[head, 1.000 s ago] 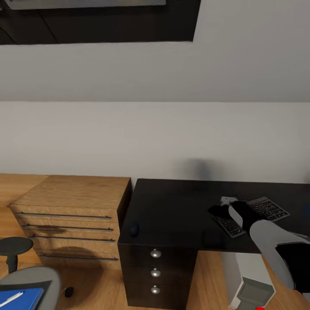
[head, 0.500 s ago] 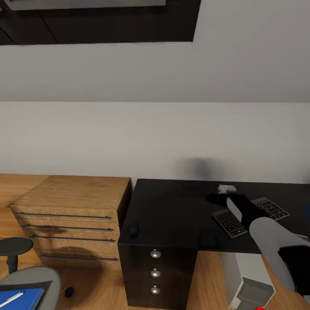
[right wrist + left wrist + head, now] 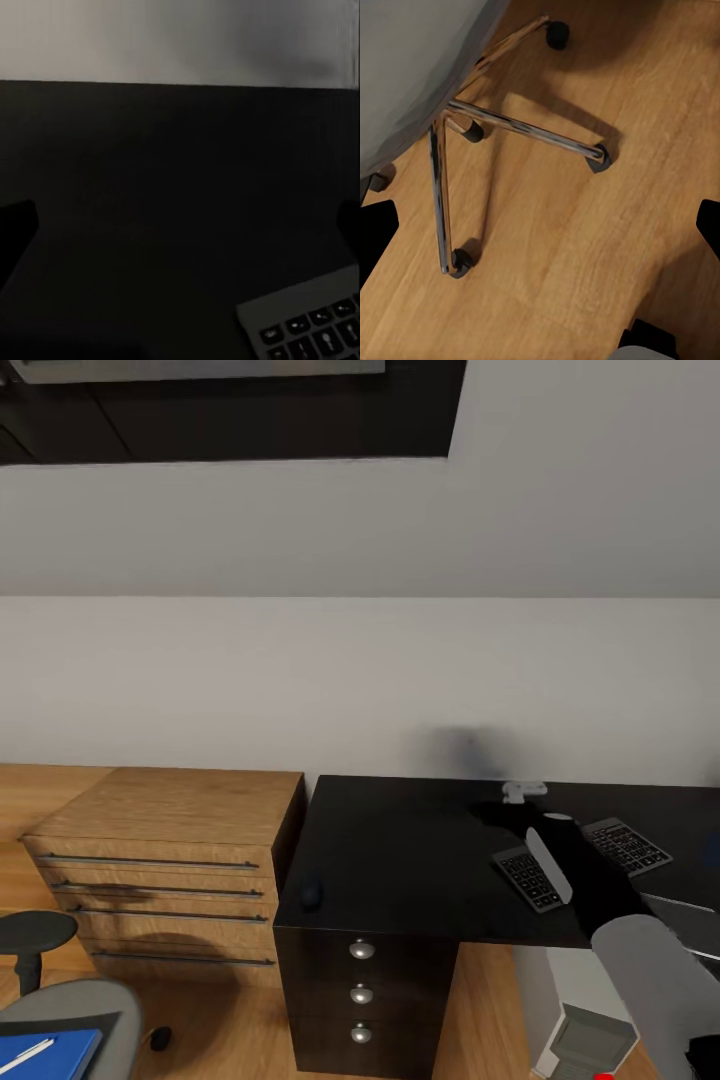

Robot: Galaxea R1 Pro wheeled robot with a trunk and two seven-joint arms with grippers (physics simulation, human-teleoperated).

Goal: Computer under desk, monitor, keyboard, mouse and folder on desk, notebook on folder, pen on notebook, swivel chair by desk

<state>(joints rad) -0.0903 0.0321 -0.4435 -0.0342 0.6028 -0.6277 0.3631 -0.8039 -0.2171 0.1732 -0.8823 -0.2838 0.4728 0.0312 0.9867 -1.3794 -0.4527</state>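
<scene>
The right hand (image 3: 500, 818) is hovering over the black desk surface (image 3: 400, 850), reaching toward the wall, its dark fingers spread wide with nothing between them. In the right wrist view the fingertips (image 3: 16, 229) are sitting far apart at the picture's edges, with bare glossy surface (image 3: 165, 210) between them and a corner of the keyboard (image 3: 311, 322) just behind. The right forearm is reaching past the keyboard (image 3: 580, 860), which is resting flat on the surface near its front edge, angled. The mouse (image 3: 311, 892) is sitting well apart from the keyboard, at the surface's front left corner above the drawers with round silver knobs (image 3: 362, 950). The grey computer tower (image 3: 585, 1040) is standing on the floor under the surface.

A light-wood drawer unit (image 3: 170, 860) is standing just beside the desk. The swivel chair (image 3: 70, 1015) is showing at the lower left, carrying the blue folder (image 3: 50, 1053) with a white pen (image 3: 25, 1050) on it.

The left hand (image 3: 540, 225) is hanging wide open over the wooden floor (image 3: 607, 247), empty, above the chair's chrome base (image 3: 495, 127).
</scene>
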